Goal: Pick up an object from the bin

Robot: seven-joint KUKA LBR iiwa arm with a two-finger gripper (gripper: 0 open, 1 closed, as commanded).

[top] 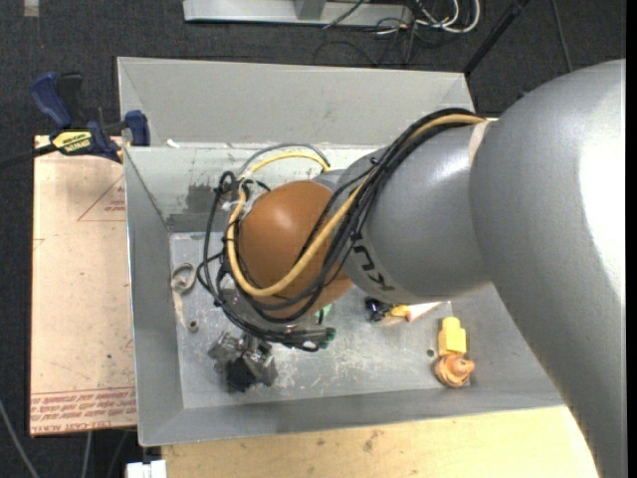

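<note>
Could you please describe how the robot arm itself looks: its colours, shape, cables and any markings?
The arm is thick, rounded and silver-grey, with part of some black lettering near its wrist end. An orange-brown dome cover sits on the wrist. Over the cover loop several black cables and one pale yellow cable. Below it is the small, dark metal gripper.

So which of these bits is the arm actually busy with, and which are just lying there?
In the job: the gripper, down at the view's lower left; the grey bin. What it is after I cannot tell.
Lying about: grey loop by the left wall; yellow block and orange knob, lower right.
</note>
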